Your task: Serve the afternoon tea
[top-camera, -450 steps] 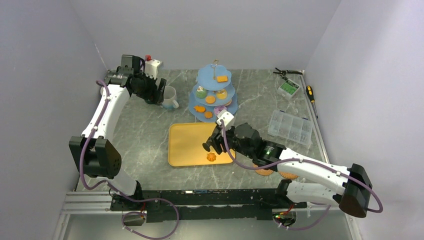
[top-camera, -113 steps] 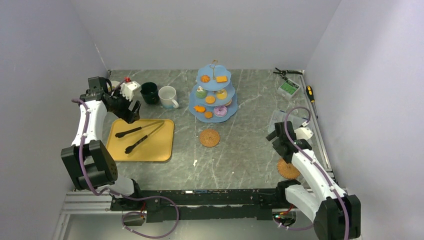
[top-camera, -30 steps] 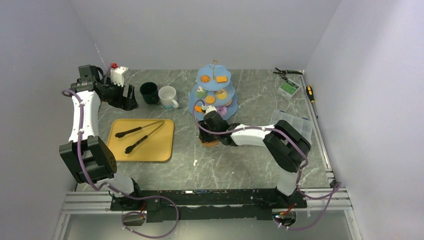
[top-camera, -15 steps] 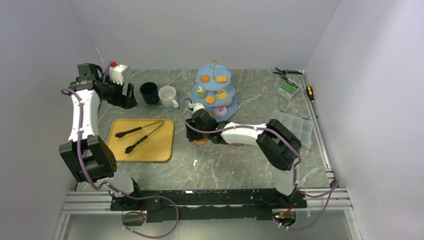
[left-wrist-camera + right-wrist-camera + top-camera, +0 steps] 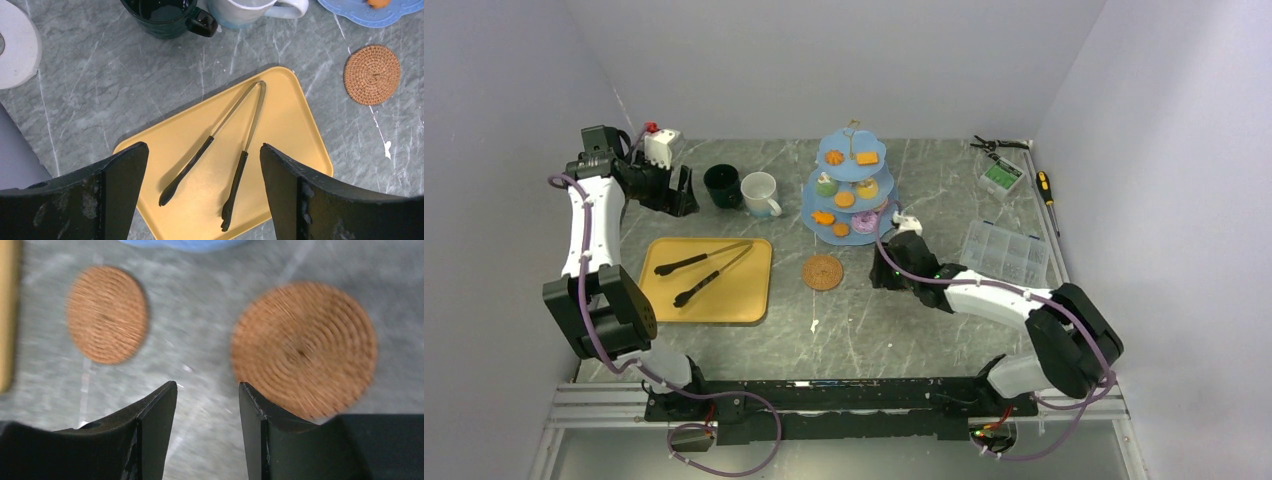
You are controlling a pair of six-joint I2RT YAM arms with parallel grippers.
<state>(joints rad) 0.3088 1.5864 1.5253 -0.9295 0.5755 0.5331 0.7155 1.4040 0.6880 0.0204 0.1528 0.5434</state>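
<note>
Your left gripper (image 5: 202, 150) hangs toward the tabletop's far left corner, jaws spread wide with nothing between them. Your right gripper (image 5: 206, 390) sits low mid-table, jaws partly apart and empty, beside a woven coaster (image 5: 302, 350). The light-blue stand (image 5: 852, 170), carrying treats (image 5: 845, 199), is near the middle of the far edge. The white mug (image 5: 759, 190) and dark green mug (image 5: 722, 185) stand to its left.

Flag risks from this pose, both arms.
1. The right gripper hangs low, jaws open, close beside the loaded three-tier stand; a swing toward it could clip its base and topple it.
2. The dark green mug and white mug stand nearly touching; the open left gripper taking one may knock the other.
</note>
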